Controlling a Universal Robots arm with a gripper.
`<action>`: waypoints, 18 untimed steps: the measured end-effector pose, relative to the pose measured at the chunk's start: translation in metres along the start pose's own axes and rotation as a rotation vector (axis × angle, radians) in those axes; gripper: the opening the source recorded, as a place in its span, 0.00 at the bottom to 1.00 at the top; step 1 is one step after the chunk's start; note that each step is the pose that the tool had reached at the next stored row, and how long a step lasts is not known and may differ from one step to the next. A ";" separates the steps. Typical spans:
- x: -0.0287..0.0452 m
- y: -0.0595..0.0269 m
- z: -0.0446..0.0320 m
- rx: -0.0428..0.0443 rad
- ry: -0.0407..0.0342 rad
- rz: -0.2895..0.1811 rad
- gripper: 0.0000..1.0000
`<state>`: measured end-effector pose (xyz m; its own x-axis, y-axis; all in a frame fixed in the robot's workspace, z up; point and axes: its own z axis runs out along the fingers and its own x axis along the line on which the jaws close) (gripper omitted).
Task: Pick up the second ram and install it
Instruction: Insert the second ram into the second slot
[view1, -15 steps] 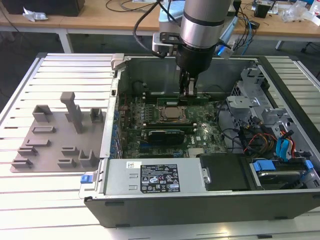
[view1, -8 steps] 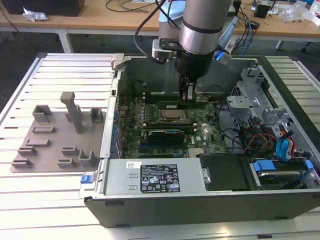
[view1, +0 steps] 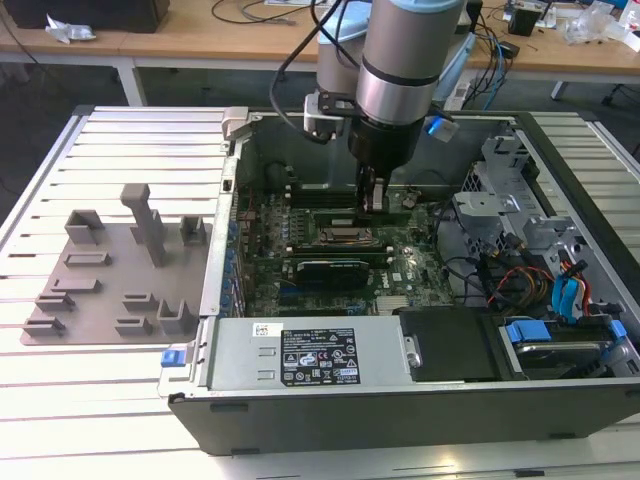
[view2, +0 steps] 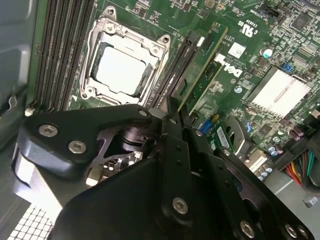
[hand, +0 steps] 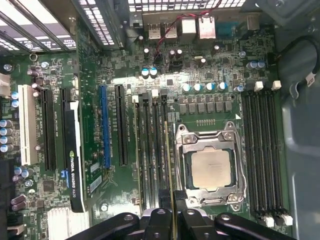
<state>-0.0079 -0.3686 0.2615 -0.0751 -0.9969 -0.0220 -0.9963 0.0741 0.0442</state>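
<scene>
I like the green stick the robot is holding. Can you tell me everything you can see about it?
The ram is a long, thin, flat green board. The first wrist view shows it edge-on, a narrow yellowish line beside the processor socket. It hangs on edge above the board, in line with the black memory slots. The gripper is shut near the middle of it. In the second wrist view its green face shows, slanting away from the fingers.

A pale slatted metal work table (view1: 110, 400) carries an open black desktop computer case (view1: 400, 410) lying on its side; just beside it, toward the exterior view's left, rests a flat grey plastic fixture plate with raised blocks (view1: 110, 275).
</scene>
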 end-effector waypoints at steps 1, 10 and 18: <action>0.0001 -0.0001 0.0017 0.0000 0.0002 0.000 0.14; 0.0005 0.0056 0.0121 0.0000 0.0000 0.000 0.14; 0.0089 0.0176 0.0232 0.0011 0.0130 0.010 0.14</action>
<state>-0.0271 -0.3755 0.2389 -0.0844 -0.9964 -0.0086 -0.9955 0.0840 0.0433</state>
